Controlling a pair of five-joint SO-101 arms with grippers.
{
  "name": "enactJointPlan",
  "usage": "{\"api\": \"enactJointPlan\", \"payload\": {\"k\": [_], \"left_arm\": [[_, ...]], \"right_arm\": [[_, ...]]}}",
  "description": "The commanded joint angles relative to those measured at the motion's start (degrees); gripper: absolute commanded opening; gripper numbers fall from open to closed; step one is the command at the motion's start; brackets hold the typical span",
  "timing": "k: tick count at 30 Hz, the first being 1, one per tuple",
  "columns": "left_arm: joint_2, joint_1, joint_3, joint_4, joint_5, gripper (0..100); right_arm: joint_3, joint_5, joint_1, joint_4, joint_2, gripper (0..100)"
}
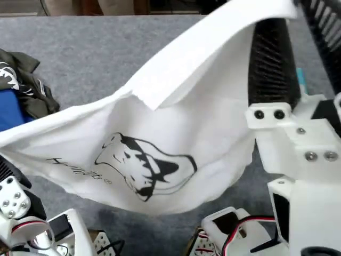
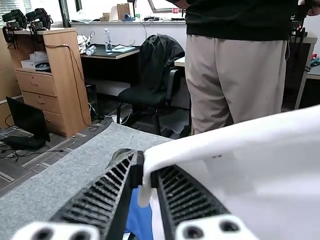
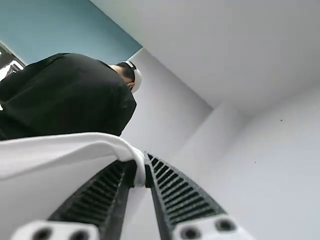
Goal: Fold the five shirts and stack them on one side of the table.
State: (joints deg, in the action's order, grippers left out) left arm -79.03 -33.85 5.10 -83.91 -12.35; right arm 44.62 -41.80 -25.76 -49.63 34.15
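At the left edge of the grey surface (image 1: pixel 90 48) a dark shirt (image 1: pixel 26 85) with a pale print lies crumpled against a blue shirt (image 1: pixel 9 113), both seemingly waiting their turn; just beside them the left hand (image 2: pixel 145 172) is pressed together on one edge of the white shirt (image 1: pixel 176 133), holding that end well up, though lower than the other; the white shirt, printed with a black animal head, hangs between the two hands like a hammock, which I judge is meant to stretch it out before it is laid down for folding; at the right the right hand (image 3: pixel 141 170) pinches the opposite edge and holds it high, pointing toward the ceiling, so the cloth slopes up to that side; the blue shirt is cut off by the frame; the raised cloth hides the surface beneath it; whether its sagging middle touches the surface I cannot tell, nor which edges are sleeves or collar; the other shirts of the five cannot be made out
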Motion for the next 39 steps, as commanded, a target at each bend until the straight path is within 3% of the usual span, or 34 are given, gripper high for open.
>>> {"api": "enactJointPlan", "payload": {"k": [1,25,34,39], "left_arm": [[0.4,0.4,-0.1,1.1,-0.1,2],[0.4,0.1,-16.0,1.1,-2.1,2],[0.0,-0.1,-16.9,0.5,-2.1,2],[0.0,-0.1,-16.9,-2.4,-2.1,2]], "right_arm": [[-0.3,-0.7,0.3,1.2,-0.2,0.2],[1.4,-0.7,0.4,0.9,2.7,0.2],[0.9,-0.9,0.4,0.7,5.5,0.2],[0.5,-3.0,0.3,-4.3,5.1,0.2]]}}
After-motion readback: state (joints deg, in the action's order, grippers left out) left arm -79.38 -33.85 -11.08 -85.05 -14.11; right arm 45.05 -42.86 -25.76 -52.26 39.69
